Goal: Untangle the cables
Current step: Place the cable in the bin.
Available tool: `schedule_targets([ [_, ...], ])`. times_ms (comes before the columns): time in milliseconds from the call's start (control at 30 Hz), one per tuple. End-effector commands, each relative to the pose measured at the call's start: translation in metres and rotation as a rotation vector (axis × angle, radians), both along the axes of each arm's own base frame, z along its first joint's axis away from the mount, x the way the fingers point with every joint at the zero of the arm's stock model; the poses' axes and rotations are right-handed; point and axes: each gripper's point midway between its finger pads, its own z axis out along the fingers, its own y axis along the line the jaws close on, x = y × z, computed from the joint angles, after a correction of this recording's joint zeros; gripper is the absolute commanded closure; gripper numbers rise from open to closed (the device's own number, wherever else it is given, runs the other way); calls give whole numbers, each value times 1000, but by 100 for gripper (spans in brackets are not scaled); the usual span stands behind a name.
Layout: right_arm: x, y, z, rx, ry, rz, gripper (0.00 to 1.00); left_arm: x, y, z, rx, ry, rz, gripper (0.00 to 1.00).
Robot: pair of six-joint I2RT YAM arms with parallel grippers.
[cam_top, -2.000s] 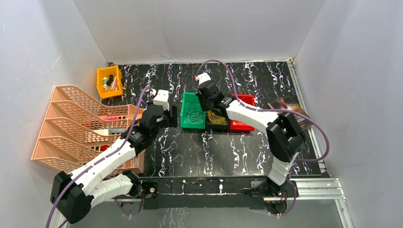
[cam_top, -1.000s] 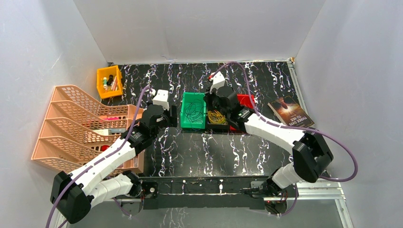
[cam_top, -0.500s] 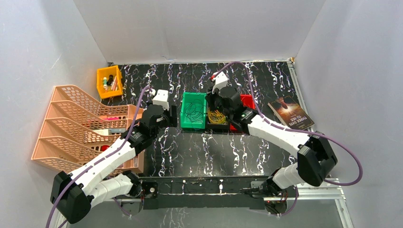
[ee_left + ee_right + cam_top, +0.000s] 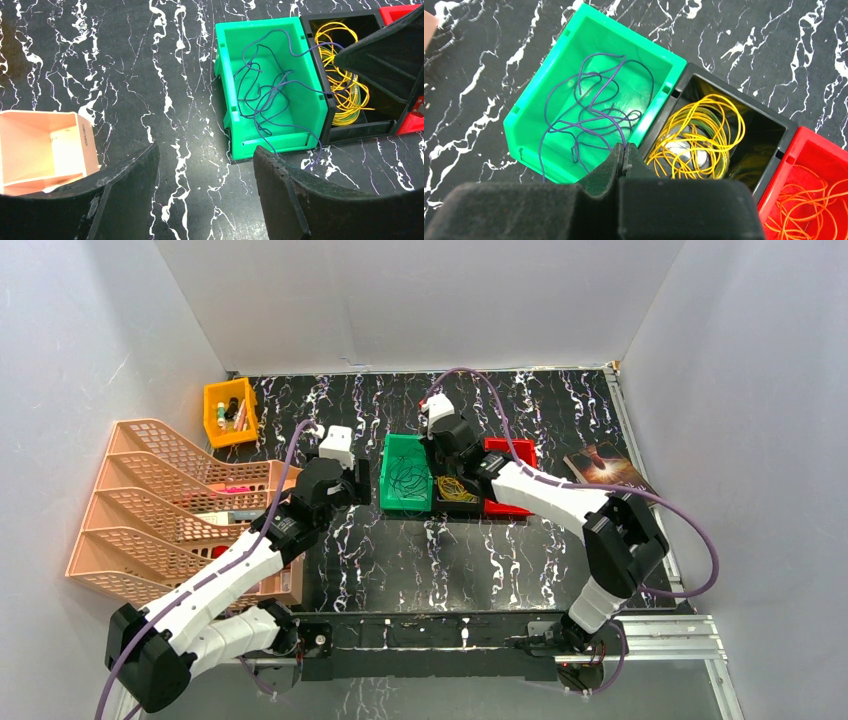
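Lying loosely coiled in a green bin, the purple cables send one strand up to the right gripper, whose fingers are pinched tight on it above the edge where that bin meets the black bin. Yellow cables fill the black bin, and orange cables sit in the red bin beside it. The left gripper hangs spread and empty over the table, just left of the green bin.
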Motion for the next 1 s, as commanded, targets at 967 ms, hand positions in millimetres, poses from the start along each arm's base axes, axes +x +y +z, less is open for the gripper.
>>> schedule_targets([
  [967,61,66,-68,-91,94,19,100,-7,23,33,9,-77,54,32],
])
